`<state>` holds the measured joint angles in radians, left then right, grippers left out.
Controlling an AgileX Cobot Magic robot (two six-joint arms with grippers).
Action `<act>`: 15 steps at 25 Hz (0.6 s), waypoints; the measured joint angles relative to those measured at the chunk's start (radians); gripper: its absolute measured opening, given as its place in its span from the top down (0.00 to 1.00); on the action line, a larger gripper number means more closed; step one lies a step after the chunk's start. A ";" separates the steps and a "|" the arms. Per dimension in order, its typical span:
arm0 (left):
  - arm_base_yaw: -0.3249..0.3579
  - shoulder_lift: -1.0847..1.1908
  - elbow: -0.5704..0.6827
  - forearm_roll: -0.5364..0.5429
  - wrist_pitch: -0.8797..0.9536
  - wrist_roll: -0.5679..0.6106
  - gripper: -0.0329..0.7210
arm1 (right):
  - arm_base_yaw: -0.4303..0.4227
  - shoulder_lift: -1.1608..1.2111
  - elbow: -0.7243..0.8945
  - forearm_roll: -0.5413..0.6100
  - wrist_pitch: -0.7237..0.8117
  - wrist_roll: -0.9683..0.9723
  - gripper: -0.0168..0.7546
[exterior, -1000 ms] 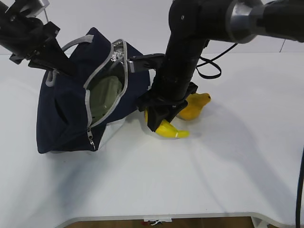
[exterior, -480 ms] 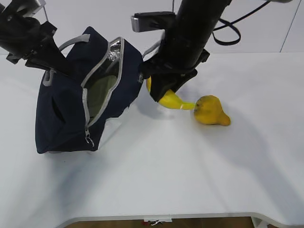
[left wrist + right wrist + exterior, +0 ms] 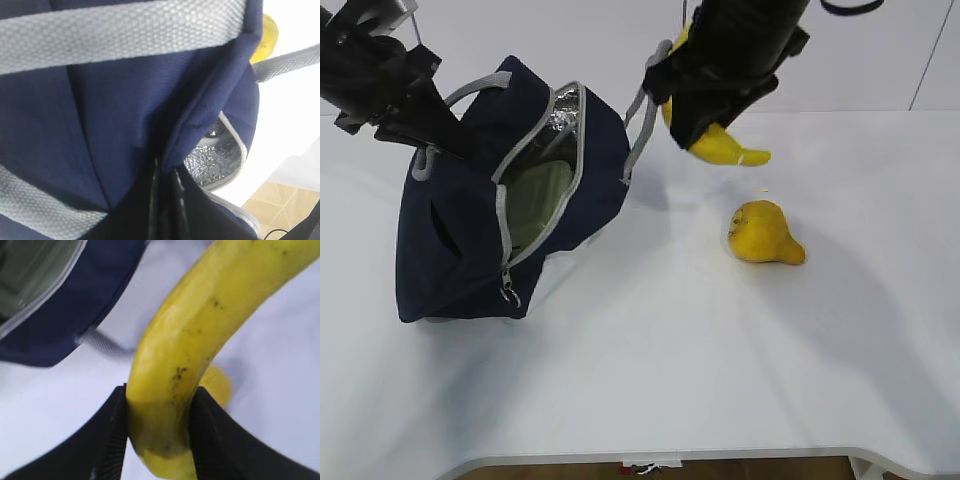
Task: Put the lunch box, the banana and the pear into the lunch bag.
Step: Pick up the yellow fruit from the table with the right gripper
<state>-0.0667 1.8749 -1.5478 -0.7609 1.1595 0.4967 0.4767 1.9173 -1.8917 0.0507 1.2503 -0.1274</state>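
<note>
1. My right gripper (image 3: 159,426) was clamped on the banana (image 3: 718,143), held in the air beside the lunch bag (image 3: 510,225), above the desk's (image 3: 650,380) far edge. The jaws pinched it around its middle only, so I judged it could swivel or slip free during a swing.
2. My left gripper (image 3: 165,192) was pinched shut on the bag's navy fabric near the rim, holding the mouth open. If that fold slid out, the opening could sag (and the banana would meet cloth).
3. The lunch box (image 3: 535,205) already lay inside; a long banana could jam against its green lid.
4. The pear (image 3: 763,233) sat right of the bag, mid-desk, and could roll if brushed.
</note>
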 joint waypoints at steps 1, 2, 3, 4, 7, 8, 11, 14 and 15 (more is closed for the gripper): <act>0.000 0.000 0.000 0.000 0.000 0.000 0.96 | 0.000 -0.007 -0.017 -0.032 0.000 0.014 0.60; 0.000 0.000 0.000 0.000 0.000 0.000 0.96 | 0.000 -0.015 -0.036 -0.060 0.000 0.026 0.60; 0.000 0.000 0.000 0.000 0.000 0.000 0.96 | 0.000 -0.023 -0.053 -0.091 0.002 0.034 0.60; 0.000 0.000 0.000 0.000 0.000 0.000 0.96 | 0.000 -0.027 -0.075 -0.121 0.002 0.044 0.60; 0.000 0.000 0.000 -0.002 0.000 0.000 0.96 | 0.000 -0.038 -0.136 -0.165 0.004 0.068 0.60; 0.000 0.000 0.000 -0.002 0.000 0.000 0.96 | 0.000 -0.038 -0.154 -0.170 0.004 0.078 0.60; 0.000 0.000 0.000 -0.002 0.000 0.000 0.96 | 0.000 -0.040 -0.176 -0.147 0.005 0.115 0.60; 0.000 0.000 0.000 -0.009 0.000 0.000 0.96 | 0.000 -0.038 -0.177 -0.042 0.009 0.127 0.60; 0.000 0.000 0.000 -0.020 0.004 0.000 0.96 | 0.000 -0.032 -0.177 0.006 0.010 0.127 0.60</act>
<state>-0.0667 1.8749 -1.5478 -0.7810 1.1639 0.4967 0.4767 1.8857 -2.0686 0.0567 1.2603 0.0000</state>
